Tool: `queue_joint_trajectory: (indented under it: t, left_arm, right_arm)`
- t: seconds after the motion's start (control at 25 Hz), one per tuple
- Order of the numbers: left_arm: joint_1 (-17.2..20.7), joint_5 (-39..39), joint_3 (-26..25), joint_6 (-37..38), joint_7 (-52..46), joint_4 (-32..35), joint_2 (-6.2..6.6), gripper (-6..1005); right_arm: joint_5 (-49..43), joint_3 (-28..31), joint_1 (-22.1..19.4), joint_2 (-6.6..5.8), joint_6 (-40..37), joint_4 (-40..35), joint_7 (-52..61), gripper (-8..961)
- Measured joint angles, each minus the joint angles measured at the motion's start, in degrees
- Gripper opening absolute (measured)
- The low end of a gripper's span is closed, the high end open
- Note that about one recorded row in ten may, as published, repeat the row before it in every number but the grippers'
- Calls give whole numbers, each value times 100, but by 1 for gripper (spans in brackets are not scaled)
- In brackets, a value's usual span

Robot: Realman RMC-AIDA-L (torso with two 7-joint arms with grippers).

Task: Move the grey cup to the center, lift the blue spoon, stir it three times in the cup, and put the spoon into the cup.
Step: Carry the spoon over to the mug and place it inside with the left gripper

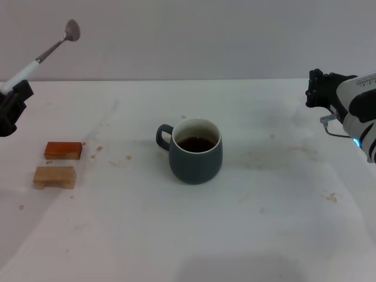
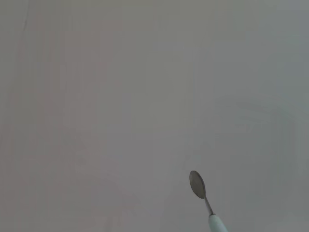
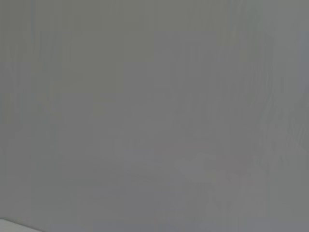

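Grey cup [image 1: 196,151], the rounded dark blue-grey ceramic mug with cream inner wall and dark liquid inside, stands upright mid-table on the white tabletop [image 1: 276,223]. Its loop handle points left. Looks already centred, so I judge the move-to-center step done.

Right gripper [image 1: 320,91] is at the right edge, raised, well apart from the cup. Can't tell whether it is wide or narrow. Its wrist view shows only blank grey surface. Still moving slowly.

Left gripper [image 1: 13,103] is at the far left edge, raised off the table and clamped on the pale handle of the blue spoon [image 1: 50,50].

Blue spoon: slim, grey metal bowl and neck, bluish-white handle. It is in the air, not on the table, with the long axis tilted, handle low at the gripper and bowl up and to the right. The left wrist view shows the spoon bowl [image 2: 197,184] against blank background only, no cup in it.

Key relation: the cup lies to the right of the left gripper, nearer and lower, well apart. The spoon bowl points up, away from the cup mouth, so I judge the left arm must travel right and tip the bowl down before stirring. Risk: clipping the rim on entry.

Small stuff: an orange wooden block [image 1: 63,150] and a tan wooden block [image 1: 54,177] sit left of the cup, tan one nearer. Both are clear of the likely path.
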Motion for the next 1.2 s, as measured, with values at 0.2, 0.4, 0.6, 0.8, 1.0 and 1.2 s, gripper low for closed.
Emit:
queue_joint_trajectory:
  t: [0.2,0.4,0.6,0.8,1.0,1.2]
  left_arm:
    - [15,0,75,-96,10,-200,-3,133]
    - [9,0,183,-106,-3,-224,-45,133]
    - [-15,-1,380,-110,-1,-240,-59,133]
    - [10,-1,547,-124,10,-363,32,133]
    - [11,-1,647,-141,10,-410,78,133]
    - [-37,0,960,-258,43,-589,199,133]
  right_arm:
    - [11,38,17,-12,-29,-106,0,33]
    - [18,243,36,-80,-49,-187,0,33]
    - [22,407,53,-173,-79,-239,0,32]
    - [23,437,55,-187,-109,-239,0,32]
    - [15,425,67,-204,-113,-239,0,32]
    - [3,406,89,-225,-114,-240,0,32]
